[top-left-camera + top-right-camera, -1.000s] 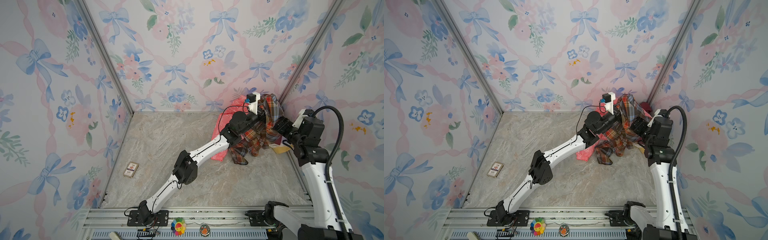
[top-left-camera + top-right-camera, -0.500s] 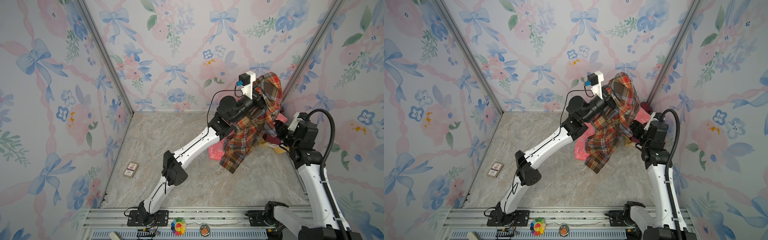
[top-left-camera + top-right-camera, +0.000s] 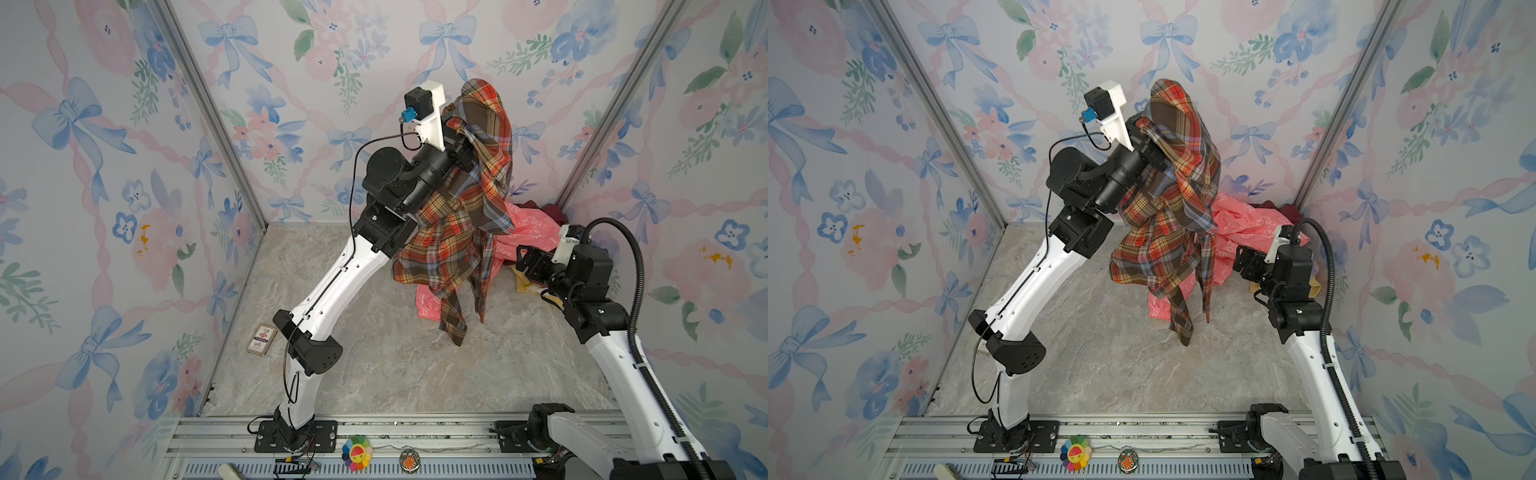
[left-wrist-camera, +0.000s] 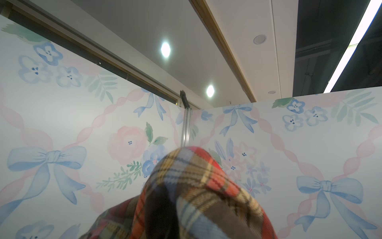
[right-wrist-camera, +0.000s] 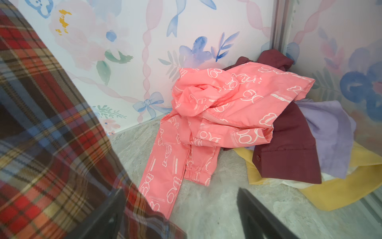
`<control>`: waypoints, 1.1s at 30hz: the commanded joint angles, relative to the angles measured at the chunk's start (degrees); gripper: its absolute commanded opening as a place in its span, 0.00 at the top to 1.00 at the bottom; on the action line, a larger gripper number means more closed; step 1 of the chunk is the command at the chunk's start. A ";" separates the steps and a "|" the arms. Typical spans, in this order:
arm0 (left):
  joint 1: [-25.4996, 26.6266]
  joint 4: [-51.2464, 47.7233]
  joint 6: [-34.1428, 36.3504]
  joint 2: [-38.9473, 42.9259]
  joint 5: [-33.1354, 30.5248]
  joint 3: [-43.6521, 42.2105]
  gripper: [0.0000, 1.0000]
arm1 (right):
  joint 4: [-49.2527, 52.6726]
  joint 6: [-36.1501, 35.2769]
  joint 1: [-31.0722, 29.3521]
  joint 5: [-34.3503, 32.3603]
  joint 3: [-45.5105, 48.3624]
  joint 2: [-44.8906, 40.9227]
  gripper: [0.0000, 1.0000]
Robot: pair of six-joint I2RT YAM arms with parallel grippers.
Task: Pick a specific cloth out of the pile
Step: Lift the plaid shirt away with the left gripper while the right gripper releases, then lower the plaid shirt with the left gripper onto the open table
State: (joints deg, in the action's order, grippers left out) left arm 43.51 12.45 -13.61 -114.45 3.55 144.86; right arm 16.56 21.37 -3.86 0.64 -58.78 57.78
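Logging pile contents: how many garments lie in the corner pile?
5: pink jacket on top, maroon garment under it, lilac piece beside the maroon, white piece under them, yellow piece at the bottom. Others may be hidden beneath.

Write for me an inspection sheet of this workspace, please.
Surface: grey marbled tabletop, no spill seen.
Job's things: orange-brown plaid cloth hangs from the raised left gripper; pile of pink, maroon, lilac, white and yellow garments lies in the far right corner.
Clutter: small printed card box by the left wall; rainbow flower toy on the front rail.
Grippers: left gripper shut on the plaid cloth; right gripper open, empty, facing the pile.
Cables: black cable loops beside the left arm; black ribbed hose arcs over the right arm.
Surroundings: floral wallpaper panels on three sides.
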 commanded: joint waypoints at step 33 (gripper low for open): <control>-42.54 -8.92 -2.20 14.39 -2.89 -24.80 1.00 | -1.52 -5.02 -22.58 -9.38 -1.94 9.00 0.12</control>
State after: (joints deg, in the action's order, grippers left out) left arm 0.64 0.78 -17.15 -103.85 2.04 122.30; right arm 16.29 17.23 -25.47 -7.60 -59.22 65.82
